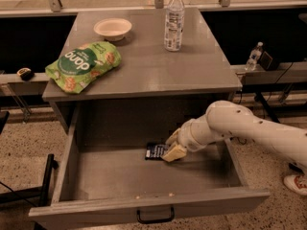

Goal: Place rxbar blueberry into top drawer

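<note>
The top drawer (144, 210) is pulled wide open below the grey table, its black handle (155, 216) at the front. My gripper (171, 146) reaches down into the drawer from the right on a white arm. It is opening to let go of the rxbar blueberry (156, 151), a small dark navy bar, which is at or just above the drawer floor near the back middle. The right end of the bar is hidden by my fingers.
On the table top (144, 75) lie a green snack bag (84, 65) at the left, a white bowl (112, 28) at the back and a clear water bottle (174, 19). Another small bottle (253, 56) stands on a ledge at the right.
</note>
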{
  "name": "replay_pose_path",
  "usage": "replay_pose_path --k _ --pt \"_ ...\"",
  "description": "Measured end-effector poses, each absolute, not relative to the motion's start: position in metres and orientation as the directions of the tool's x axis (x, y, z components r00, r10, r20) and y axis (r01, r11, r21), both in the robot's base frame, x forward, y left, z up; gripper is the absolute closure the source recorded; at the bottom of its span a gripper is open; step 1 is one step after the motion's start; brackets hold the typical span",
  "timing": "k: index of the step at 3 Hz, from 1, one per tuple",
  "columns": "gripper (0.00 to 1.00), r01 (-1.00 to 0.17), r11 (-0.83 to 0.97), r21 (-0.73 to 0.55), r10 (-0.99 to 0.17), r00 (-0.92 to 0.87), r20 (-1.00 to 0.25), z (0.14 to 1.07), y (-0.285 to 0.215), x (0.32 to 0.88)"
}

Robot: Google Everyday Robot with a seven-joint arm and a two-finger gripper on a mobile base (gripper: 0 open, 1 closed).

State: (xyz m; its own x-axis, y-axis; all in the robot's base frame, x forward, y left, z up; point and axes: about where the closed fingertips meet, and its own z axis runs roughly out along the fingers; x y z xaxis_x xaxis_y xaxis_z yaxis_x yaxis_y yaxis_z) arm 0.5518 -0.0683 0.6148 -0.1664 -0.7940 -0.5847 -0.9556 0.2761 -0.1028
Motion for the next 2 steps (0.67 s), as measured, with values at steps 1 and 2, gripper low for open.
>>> replay_pose_path --k 1,2 --pt "0.58 -0.956 0.276 -0.103 -0.794 -0.166 -0.585 0.6148 -0.0683 0.5518" --pt "0.34 -0.956 0.276 -0.103 -0.794 -0.166 -0.585 0.6148 -0.0683 0.5518"
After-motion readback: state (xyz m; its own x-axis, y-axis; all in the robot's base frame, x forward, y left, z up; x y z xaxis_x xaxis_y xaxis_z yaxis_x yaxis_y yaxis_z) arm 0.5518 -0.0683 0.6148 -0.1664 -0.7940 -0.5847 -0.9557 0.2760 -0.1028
